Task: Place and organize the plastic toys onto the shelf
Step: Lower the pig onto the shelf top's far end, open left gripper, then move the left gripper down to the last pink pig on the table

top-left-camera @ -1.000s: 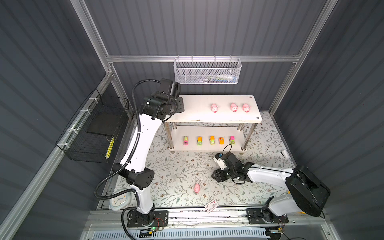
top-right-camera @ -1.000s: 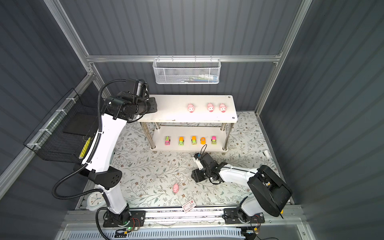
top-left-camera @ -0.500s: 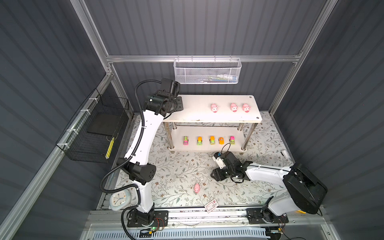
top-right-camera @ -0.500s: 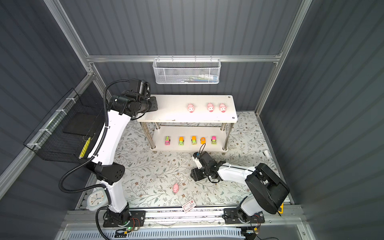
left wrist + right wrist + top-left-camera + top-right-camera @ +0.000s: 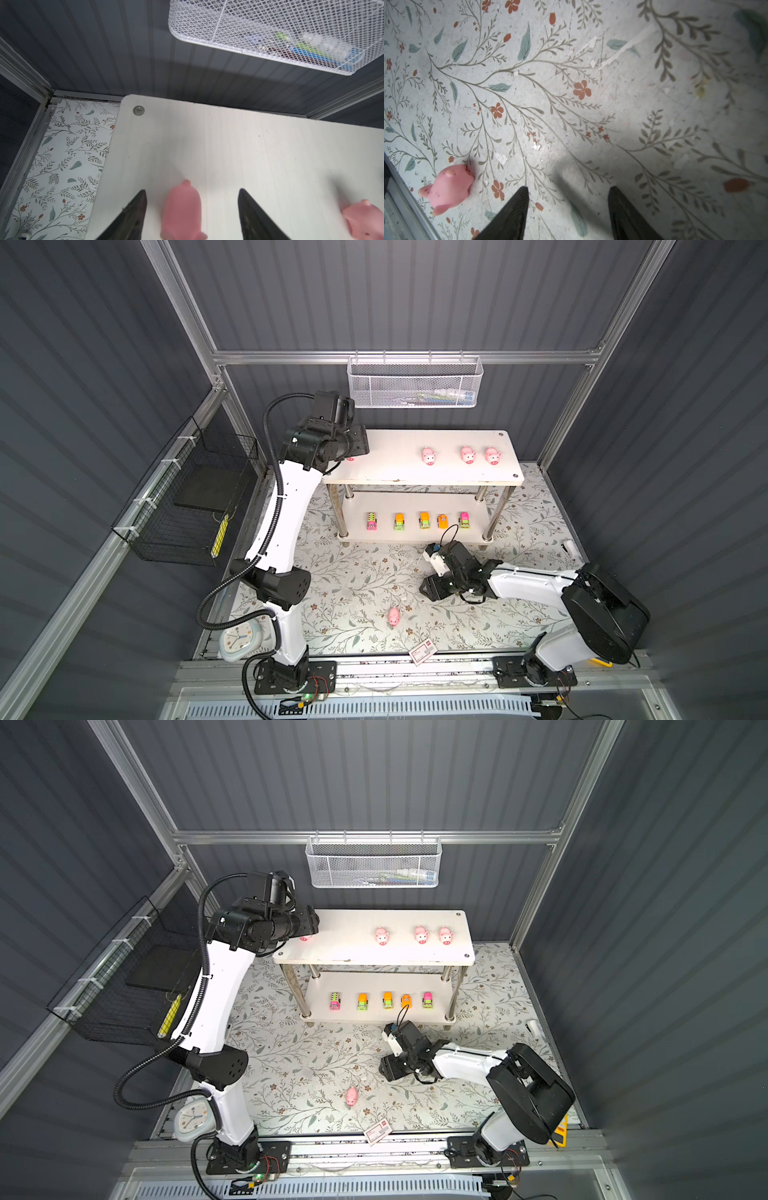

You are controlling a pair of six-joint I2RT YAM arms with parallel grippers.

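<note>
The shelf (image 5: pixel 395 445) holds four pigs (image 5: pixel 429 456) above, five cars (image 5: pixel 424 520) below; one pig (image 5: pixel 394 616) on the mat (image 5: pixel 353 572).

Top views high overhead, same scene, wrist views close — left over shelf (image 5: pixel 249 155), right, seemingly, over mat (image 5: pixel 571 62)

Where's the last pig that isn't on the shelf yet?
In both top views the pig lies on the floral mat at front centre, just behind the red-and-white card and left of the right claw.
</note>
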